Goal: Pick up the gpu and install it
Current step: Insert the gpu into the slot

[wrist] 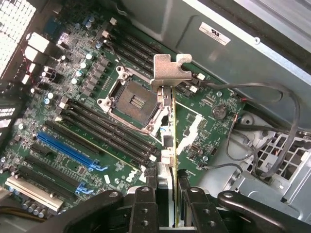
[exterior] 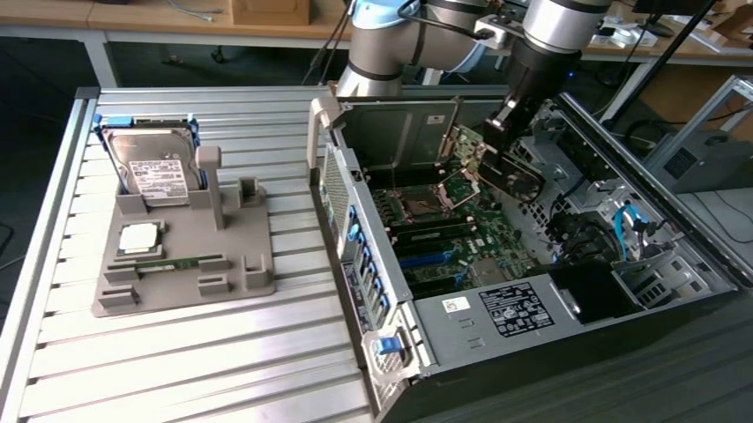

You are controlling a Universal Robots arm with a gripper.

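Note:
My gripper (exterior: 485,161) hangs inside the open computer case (exterior: 471,326), over the motherboard (exterior: 442,238). It is shut on the gpu (exterior: 466,146), a thin green-brown card held on edge above the board. In the wrist view the gpu (wrist: 173,141) runs edge-on away from my gripper (wrist: 171,206), gripped between both black fingers (wrist: 146,204). Its silvery metal bracket (wrist: 167,73) sits at the far end, over the area beside the CPU socket (wrist: 131,99). The card is in the air, apart from the blue slot (wrist: 68,148).
A grey parts fixture (exterior: 176,282) on the slatted table at the exterior view's left holds a hard drive (exterior: 153,167), a processor (exterior: 139,236) and a green memory stick (exterior: 176,262). Black cables (wrist: 262,92) loop near the case wall. Drive bays (exterior: 612,220) crowd the case's right side.

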